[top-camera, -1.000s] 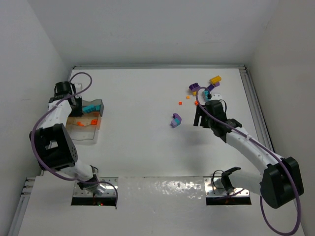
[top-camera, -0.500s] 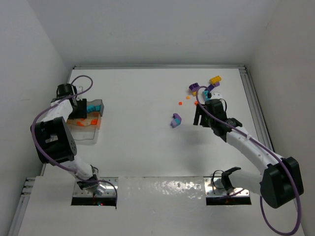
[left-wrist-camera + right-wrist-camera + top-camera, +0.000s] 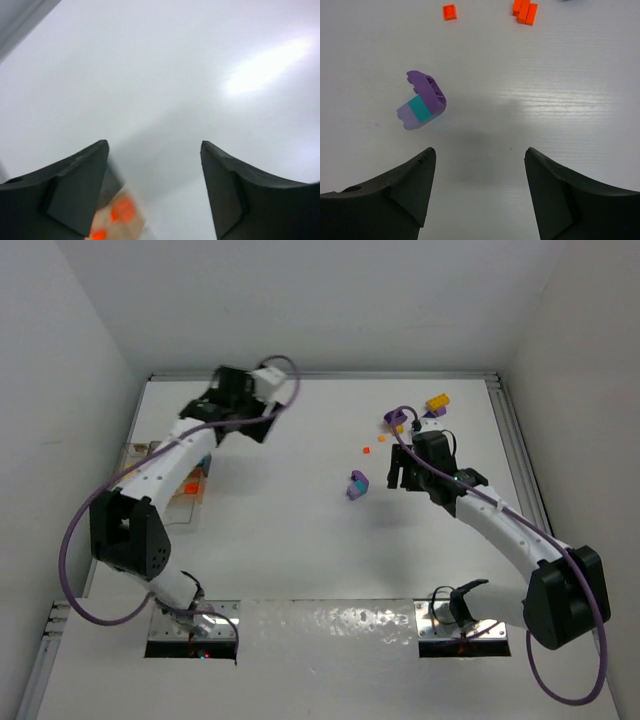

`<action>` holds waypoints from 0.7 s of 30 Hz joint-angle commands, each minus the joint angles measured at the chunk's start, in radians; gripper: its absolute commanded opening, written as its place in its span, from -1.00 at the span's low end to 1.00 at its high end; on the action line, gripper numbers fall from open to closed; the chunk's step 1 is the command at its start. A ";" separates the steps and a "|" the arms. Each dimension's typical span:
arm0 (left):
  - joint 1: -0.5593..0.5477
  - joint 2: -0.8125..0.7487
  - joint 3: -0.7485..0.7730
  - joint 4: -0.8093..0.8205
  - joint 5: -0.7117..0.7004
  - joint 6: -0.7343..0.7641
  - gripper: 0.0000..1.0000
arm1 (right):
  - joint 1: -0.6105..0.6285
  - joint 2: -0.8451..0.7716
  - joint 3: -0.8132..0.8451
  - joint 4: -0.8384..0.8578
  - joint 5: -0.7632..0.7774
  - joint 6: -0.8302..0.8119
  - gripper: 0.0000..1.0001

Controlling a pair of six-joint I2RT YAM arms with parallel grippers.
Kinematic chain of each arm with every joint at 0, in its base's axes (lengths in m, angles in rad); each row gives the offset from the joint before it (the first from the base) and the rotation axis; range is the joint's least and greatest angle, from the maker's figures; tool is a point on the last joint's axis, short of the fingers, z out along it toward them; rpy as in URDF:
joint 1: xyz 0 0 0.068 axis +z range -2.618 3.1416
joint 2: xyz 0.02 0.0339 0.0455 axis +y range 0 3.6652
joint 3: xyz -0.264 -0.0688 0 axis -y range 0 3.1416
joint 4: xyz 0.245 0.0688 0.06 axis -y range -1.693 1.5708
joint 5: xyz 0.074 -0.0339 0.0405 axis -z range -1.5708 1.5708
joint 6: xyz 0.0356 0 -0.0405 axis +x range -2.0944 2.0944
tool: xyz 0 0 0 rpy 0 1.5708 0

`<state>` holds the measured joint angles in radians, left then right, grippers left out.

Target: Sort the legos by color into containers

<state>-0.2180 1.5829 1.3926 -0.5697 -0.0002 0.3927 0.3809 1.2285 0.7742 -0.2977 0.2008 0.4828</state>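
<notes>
Now, left arm [image 3: 175, 452] off containers [image 3: 178, 508], jaws apart

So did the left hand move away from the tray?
Yes. The left hand was over the clear tray; now it sits farther back and to the right of it, open and empty.

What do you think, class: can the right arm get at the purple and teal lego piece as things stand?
Probably yes. The right gripper is open and empty, and the purple and teal lego piece lies alone on the bare table just ahead of it, nothing standing between them.
</notes>
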 commanded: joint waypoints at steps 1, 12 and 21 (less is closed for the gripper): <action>-0.266 0.067 0.034 -0.088 0.069 0.063 0.47 | -0.002 0.012 0.063 0.008 -0.037 0.017 0.41; -0.546 0.393 0.161 0.054 0.249 -0.058 0.95 | -0.004 -0.089 -0.003 -0.070 0.078 0.031 0.48; -0.558 0.469 0.121 0.234 0.164 -0.087 0.99 | -0.005 -0.123 -0.042 -0.080 0.092 0.043 0.49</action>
<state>-0.7677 2.0357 1.5043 -0.4320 0.1734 0.3267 0.3801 1.1225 0.7364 -0.3828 0.2703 0.5159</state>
